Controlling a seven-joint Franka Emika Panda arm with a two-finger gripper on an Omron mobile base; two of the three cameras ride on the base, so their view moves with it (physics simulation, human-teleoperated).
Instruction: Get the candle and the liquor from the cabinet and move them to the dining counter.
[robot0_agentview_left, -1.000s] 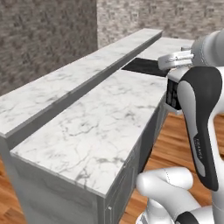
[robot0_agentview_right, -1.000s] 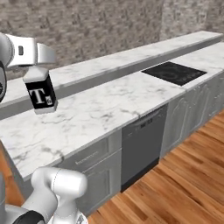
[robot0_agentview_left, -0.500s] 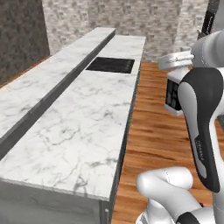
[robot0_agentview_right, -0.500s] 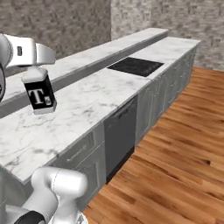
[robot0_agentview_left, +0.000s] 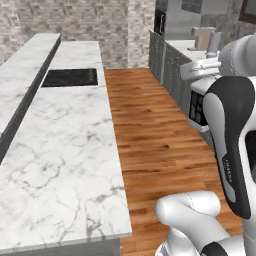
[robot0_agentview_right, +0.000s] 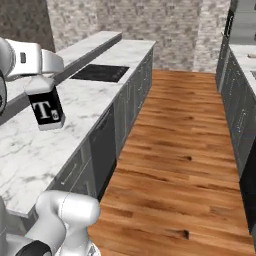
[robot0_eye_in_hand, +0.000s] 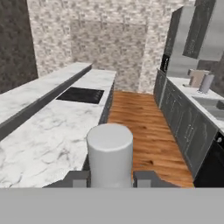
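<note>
Right base view | gripper (robot0_agentview_right: 44, 90) clamps liquor (robot0_agentview_right: 46, 109) by its neck, hanging upright | carried clear above marble worktop (robot0_agentview_right: 50, 135) for transport to dining counter

Dark liquor (robot0_agentview_right: 45, 108) bottle in the pincer (robot0_agentview_right: 41, 86), above the white marble counter (robot0_agentview_right: 30, 150).

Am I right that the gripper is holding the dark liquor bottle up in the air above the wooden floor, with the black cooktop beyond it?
Not quite: in the right base view the gripper holds the liquor bottle above the marble counter, not the wooden floor. The black cooktop does lie beyond it.
</note>
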